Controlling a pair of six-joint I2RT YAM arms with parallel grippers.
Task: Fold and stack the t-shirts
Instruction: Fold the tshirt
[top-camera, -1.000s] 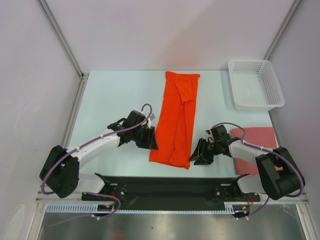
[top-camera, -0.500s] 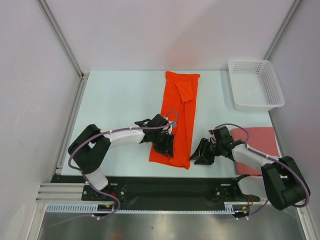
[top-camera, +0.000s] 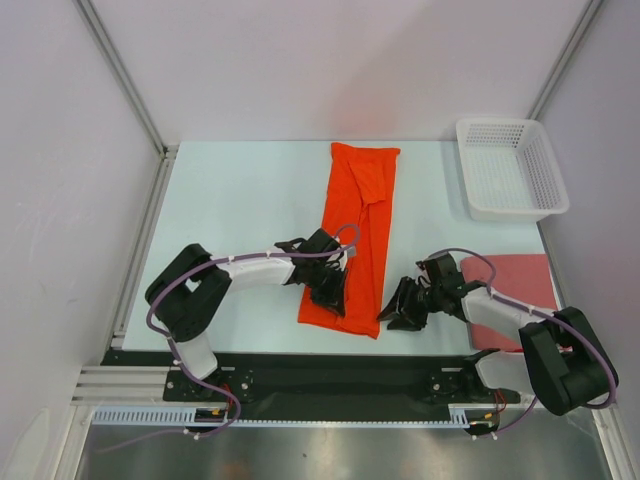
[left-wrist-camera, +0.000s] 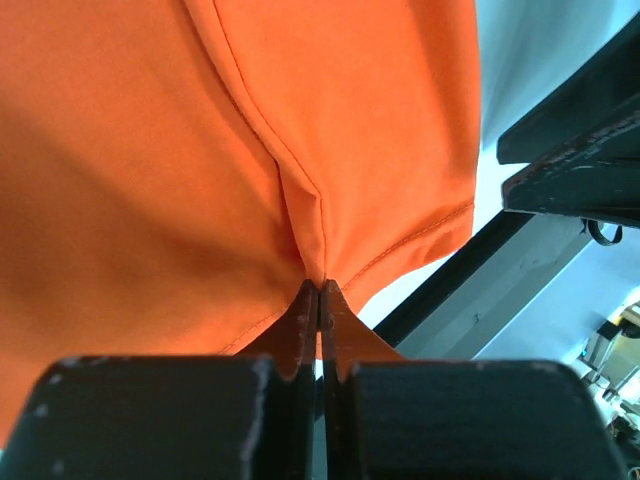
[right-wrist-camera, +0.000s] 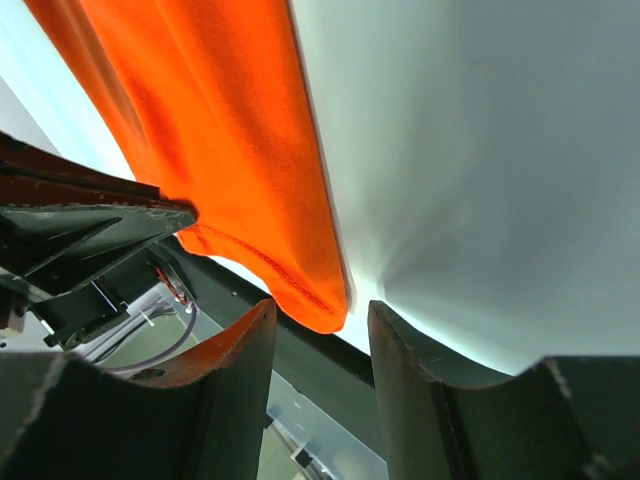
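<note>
Now that left gripper (left-wrist-camera: 320, 293) has shut on orange t-shirt's (top-camera: 362, 215) hem at table's (top-camera: 240, 190) near edge, right gripper (top-camera: 402, 310) half-open, empty; fold may begin.

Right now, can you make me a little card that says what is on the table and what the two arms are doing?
orange shirt: folded into a long strip, lying mid-table, far to near
brick-red shirt: lying flat on the right near side, partly under the right arm
basket: white, far right corner of the table
left jaws: shut, pinching the orange shirt near its near edge
right jaws: open, at the orange shirt's near right corner, not closed on it
stacking: not yet done, shirts lie apart
</note>
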